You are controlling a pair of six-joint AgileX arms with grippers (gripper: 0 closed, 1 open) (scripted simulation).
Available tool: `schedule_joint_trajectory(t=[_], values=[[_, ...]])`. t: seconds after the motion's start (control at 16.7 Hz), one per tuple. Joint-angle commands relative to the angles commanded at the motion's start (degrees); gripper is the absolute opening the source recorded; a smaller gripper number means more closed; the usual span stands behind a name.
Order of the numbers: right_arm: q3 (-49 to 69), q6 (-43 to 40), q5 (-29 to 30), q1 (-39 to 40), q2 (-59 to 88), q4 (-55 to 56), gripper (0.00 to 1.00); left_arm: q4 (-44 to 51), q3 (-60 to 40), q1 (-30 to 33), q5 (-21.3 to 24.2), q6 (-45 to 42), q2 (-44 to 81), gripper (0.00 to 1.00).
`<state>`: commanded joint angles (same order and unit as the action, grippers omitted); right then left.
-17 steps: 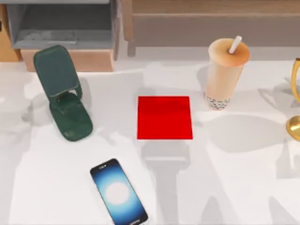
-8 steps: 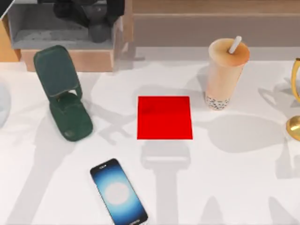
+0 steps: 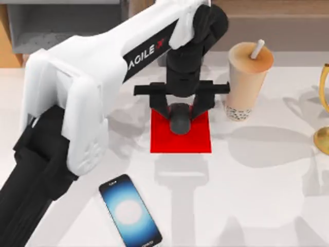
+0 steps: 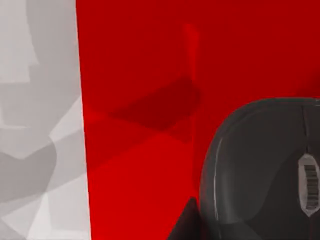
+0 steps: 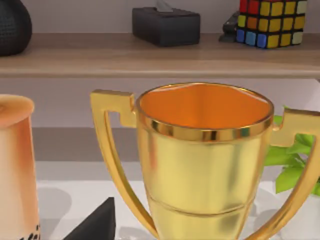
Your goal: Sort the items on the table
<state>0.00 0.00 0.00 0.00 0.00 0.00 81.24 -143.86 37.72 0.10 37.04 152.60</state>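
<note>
Top view: a white table [image 3: 267, 195] with the left arm reaching in from the lower left of the frame to the centre. Its gripper [image 3: 180, 114] hangs over a red mat [image 3: 198, 141] in the middle of the frame, the two dark fingers [image 3: 160, 109] spread to either side of a dark grey mouse [image 3: 180, 121]. The fingers sit close against the mouse's sides, but I cannot tell whether they grip it or whether it rests on the mat. A peach cup [image 3: 247, 77] with a white straw stands upright at upper right, just beside the mat's far right corner. A black phone [image 3: 129, 211] with a glowing screen lies flat at the bottom, left of centre, well apart from the mat. A gold trophy [image 3: 324, 110] stands at the right edge. Left wrist view: the mouse [image 4: 265, 170] close up over the red mat [image 4: 140, 100], with bare table [image 4: 35, 125] beside it. Right wrist view: the gold trophy [image 5: 205, 165] close ahead, the cup's [image 5: 15, 165] side next to it, and a shelf [image 5: 100, 55] behind holding a tissue box [image 5: 166, 26] and a colour cube [image 5: 270, 21].
</note>
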Motion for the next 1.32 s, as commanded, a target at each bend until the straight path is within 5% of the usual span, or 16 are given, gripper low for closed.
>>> schedule_joint_trajectory(t=[0.66,1.32], values=[[0.0,0.0,0.0,0.0,0.0,0.0,1.0,3.89,2.32,1.11,-0.22,-1.05,-1.92,0.0],[0.0,0.0,0.0,0.0,0.0,0.0,1.0,-2.68,2.99,0.06,0.01,0.07,-0.3,0.0]])
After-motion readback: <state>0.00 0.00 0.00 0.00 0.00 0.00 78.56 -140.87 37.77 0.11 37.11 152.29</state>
